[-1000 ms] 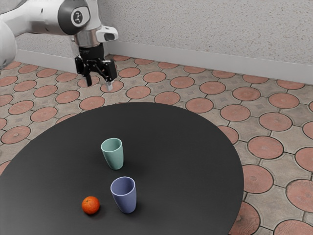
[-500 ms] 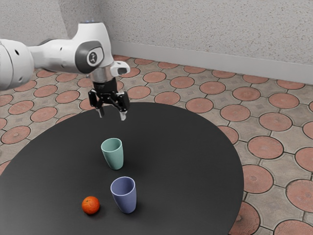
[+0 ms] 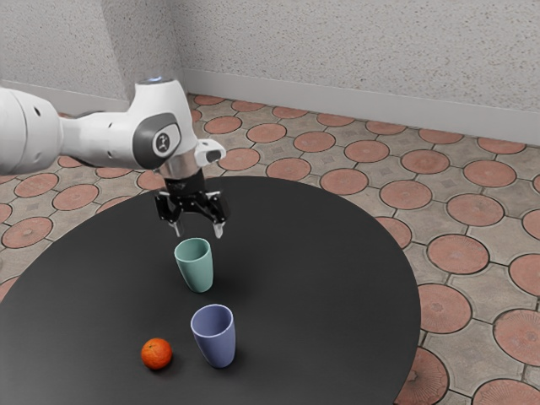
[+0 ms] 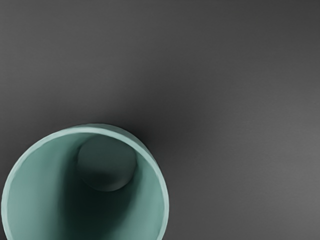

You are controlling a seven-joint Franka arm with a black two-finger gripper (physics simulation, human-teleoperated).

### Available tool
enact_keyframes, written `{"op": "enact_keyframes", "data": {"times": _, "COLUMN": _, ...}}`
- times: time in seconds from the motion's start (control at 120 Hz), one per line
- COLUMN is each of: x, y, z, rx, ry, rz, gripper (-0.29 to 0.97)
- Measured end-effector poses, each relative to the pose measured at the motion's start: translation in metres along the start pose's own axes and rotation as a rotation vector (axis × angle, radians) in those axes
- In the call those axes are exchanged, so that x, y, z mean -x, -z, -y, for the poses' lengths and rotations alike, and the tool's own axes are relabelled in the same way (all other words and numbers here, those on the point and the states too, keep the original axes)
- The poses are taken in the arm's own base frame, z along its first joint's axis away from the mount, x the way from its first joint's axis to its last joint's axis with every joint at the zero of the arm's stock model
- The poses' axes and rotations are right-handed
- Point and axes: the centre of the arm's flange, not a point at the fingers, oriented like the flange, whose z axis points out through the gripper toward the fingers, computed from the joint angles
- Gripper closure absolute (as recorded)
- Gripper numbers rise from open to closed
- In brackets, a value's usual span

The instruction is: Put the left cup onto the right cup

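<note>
The black two-finger gripper point(image 3: 196, 226) is seen hanging just above the teal-green cup point(image 3: 195, 264), with its fingers spread apart and nothing held between them. No contact with the cup is made by either fingertip. The white arm point(image 3: 93, 137) is extended in from the exterior view's left.

The teal-green cup is stood upright, mouth up, on the round black table point(image 3: 329, 270), roughly at the middle of the tabletop. A lavender-blue cup point(image 3: 213, 335) is placed upright nearer the camera, slightly toward the exterior view's right of the green one; the two are apart, not touching. An orange point(image 3: 156, 353) is laid beside the lavender-blue cup, on the exterior view's left of it, with a small gap between them.

In the wrist view, the teal-green cup point(image 4: 85, 187) is looked into from above: its rim and round inner bottom are shown, with the dark tabletop point(image 4: 230, 90) around it.
</note>
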Motion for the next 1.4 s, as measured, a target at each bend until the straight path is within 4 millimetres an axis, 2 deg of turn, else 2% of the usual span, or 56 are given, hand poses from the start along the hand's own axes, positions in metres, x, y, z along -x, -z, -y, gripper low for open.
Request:
{"op": "enact_keyframes", "data": {"times": 0.183, "x": -0.002, "y": -0.015, "z": -0.009, "rx": -0.008, "ry": 0.015, "rz": -0.012, "gripper": 0.03}}
{"op": "enact_keyframes", "data": {"times": 0.833, "x": -0.019, "y": -0.070, "z": -0.003, "rx": -0.030, "ry": 0.078, "rz": -0.004, "gripper": 0.03}}
{"op": "enact_keyframes", "data": {"times": 0.967, "x": -0.020, "y": -0.074, "z": -0.003, "rx": -0.030, "ry": 0.083, "rz": -0.008, "gripper": 0.11}}
{"op": "enact_keyframes", "data": {"times": 1.4, "x": -0.021, "y": -0.069, "z": -0.004, "rx": -0.028, "ry": 0.083, "rz": -0.025, "gripper": 0.50}}
